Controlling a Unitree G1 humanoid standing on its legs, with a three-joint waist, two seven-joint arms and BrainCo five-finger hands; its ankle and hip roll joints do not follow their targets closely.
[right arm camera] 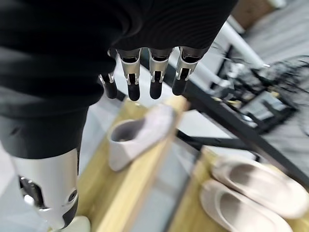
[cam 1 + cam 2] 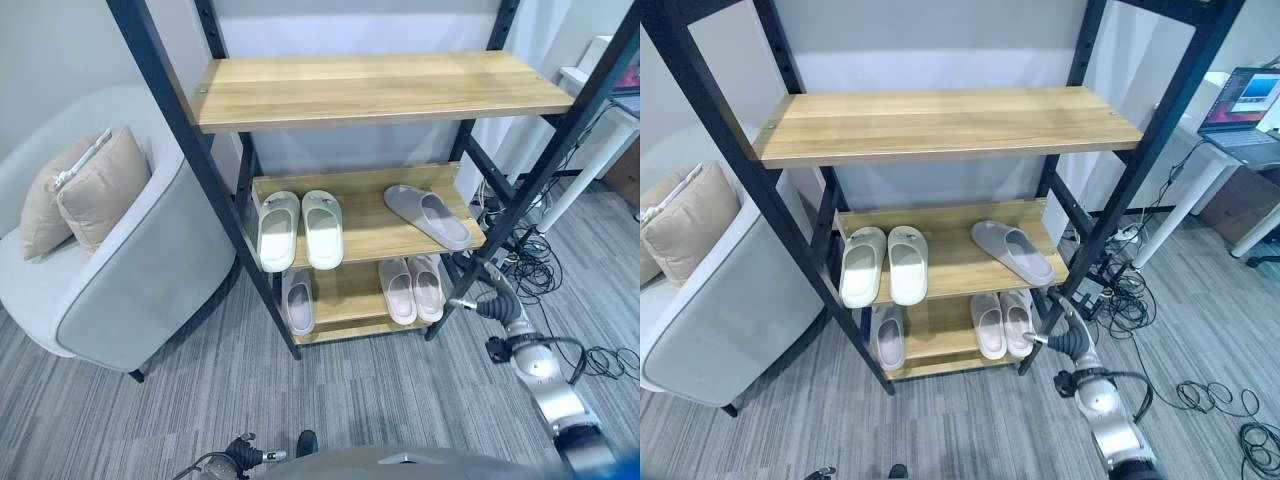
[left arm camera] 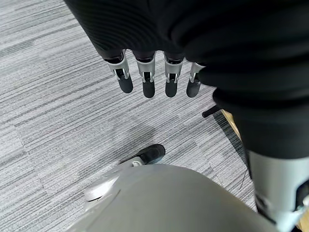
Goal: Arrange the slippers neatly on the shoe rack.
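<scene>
**Crooked grey slipper near the shelf edge, right hand hanging empty beside it**

While the right hand (image 1: pixel 145 79) is hanging beside the black-framed wooden shoe rack (image 2: pixel 380 90) with straight fingers and nothing in its grasp, the lone grey foam slipper (image 2: pixel 428 216) is lying askew on the middle shelf, its heel pointing toward the front right corner. A clumsy nudge from that hand could push it off the edge, and the rack's black diagonal brace (image 2: pixel 520 200) is standing between arm and shelf, so a reach might snag on it. Beside it, the cream pair of slippers (image 2: pixel 300 228) is sitting straight; on the bottom shelf a pale pink pair (image 2: pixel 411 288) and a single pale slipper (image 2: pixel 299 300) are resting. The right wrist view is showing how near the grey slipper's end is sitting to the shelf lip. Over striped grey carpet (image 3: pixel 58 121), the left hand (image 3: pixel 154 77) is dangling, relaxed and empty.
</scene>
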